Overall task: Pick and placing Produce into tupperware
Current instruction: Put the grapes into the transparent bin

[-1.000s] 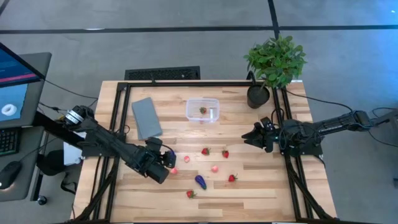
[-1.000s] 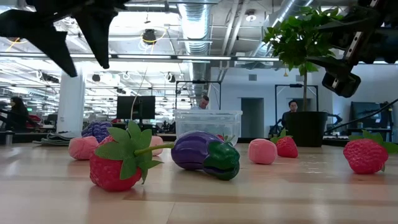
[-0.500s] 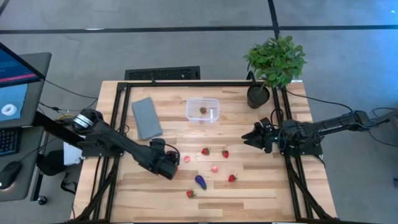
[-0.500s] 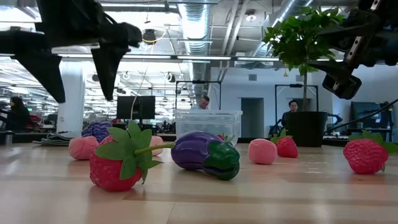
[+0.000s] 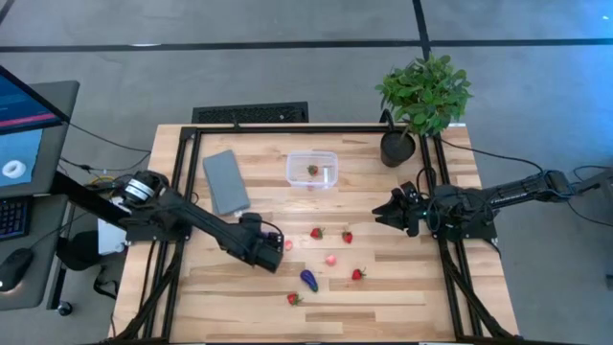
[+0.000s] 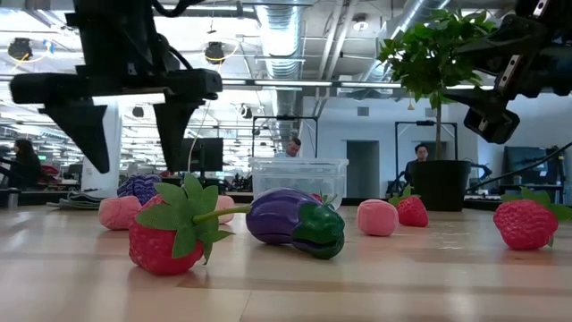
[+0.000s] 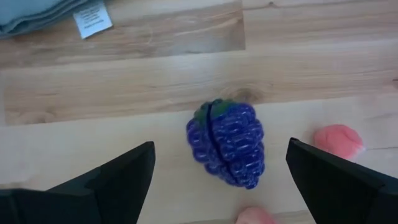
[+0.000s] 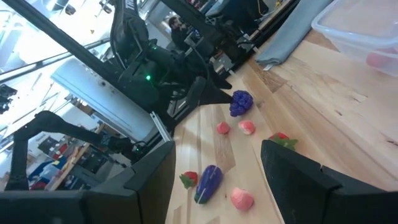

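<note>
Your left fingers (image 7: pixel 134 180) stand spread above the purple grape bunch (image 7: pixel 227 143) on the worktop (image 5: pixel 421 287); your right gripper (image 5: pixel 383 211) waits spread near the plant (image 5: pixel 421 96). The tupperware (image 5: pixel 312 170) holds one strawberry (image 5: pixel 312 170); other produce (image 5: pixel 330 259) lies scattered nearby.

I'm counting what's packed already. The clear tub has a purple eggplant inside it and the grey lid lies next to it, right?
Not quite. The high view shows a red strawberry in the clear tub, not an eggplant. The purple eggplant lies out on the table. The grey thing beside the tub is a folded cloth, not a lid.
</note>
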Available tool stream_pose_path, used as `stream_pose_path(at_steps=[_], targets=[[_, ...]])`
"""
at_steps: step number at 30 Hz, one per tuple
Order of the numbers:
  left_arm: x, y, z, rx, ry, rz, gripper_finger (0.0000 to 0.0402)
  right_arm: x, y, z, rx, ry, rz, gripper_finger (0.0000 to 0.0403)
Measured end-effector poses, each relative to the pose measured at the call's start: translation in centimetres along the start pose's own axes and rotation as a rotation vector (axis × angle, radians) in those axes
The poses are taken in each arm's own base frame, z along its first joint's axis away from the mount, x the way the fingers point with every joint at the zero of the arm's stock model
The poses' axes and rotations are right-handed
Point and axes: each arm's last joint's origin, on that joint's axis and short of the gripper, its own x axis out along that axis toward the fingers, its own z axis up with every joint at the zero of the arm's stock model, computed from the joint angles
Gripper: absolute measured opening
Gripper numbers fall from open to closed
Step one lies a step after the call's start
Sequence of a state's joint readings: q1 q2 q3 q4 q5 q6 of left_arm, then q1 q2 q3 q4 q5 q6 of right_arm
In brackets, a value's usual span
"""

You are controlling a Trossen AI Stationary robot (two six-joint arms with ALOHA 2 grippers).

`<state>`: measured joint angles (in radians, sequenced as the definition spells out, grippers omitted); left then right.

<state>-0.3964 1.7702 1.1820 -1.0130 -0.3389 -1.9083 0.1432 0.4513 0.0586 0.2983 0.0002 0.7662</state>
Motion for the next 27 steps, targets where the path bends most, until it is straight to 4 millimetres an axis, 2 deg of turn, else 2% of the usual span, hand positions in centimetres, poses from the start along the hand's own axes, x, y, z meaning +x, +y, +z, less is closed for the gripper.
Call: stream_pose_path(at_steps=[13, 27], targets=[[0.9, -1.0, 2.1, 0.075, 0.046, -0.005, 0.035, 0.0, 0.0, 0.0, 0.016, 0.0, 0.001, 0.026], [1.2, -0.9, 2.5, 0.082, 0.128, 0.025, 0.035, 0.0, 0.0, 0.0, 0.014, 0.0, 0.001, 0.026]])
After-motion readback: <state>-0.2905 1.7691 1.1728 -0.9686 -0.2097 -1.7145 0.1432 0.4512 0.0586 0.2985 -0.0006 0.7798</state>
